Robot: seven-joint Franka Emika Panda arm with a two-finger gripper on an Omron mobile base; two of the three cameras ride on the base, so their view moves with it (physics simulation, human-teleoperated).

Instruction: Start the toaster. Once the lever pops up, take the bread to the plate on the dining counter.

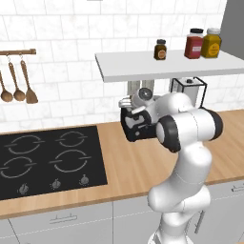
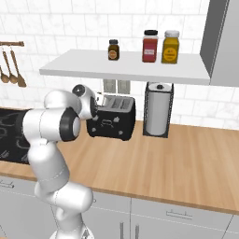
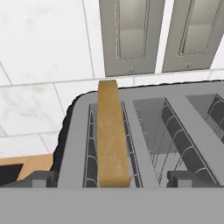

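On the wooden desk [image 2: 186, 158], toward its back edge under the shelf [image 2: 126, 67], stands the toaster [image 2: 112, 122]. The bread [image 3: 112, 135] sits upright in the toaster's left slot, its top edge proud of the opening. The gripper [image 3: 109, 183] hangs just above the toaster's near edge with its jaws spread wide and holding nothing. The lever is hidden, so a downward push could land on the toaster's top or on the bread instead, shoving the toaster toward the wall. Just beside it on the right, the paper towel stand [image 2: 158, 109] could be knocked by a wide swing.
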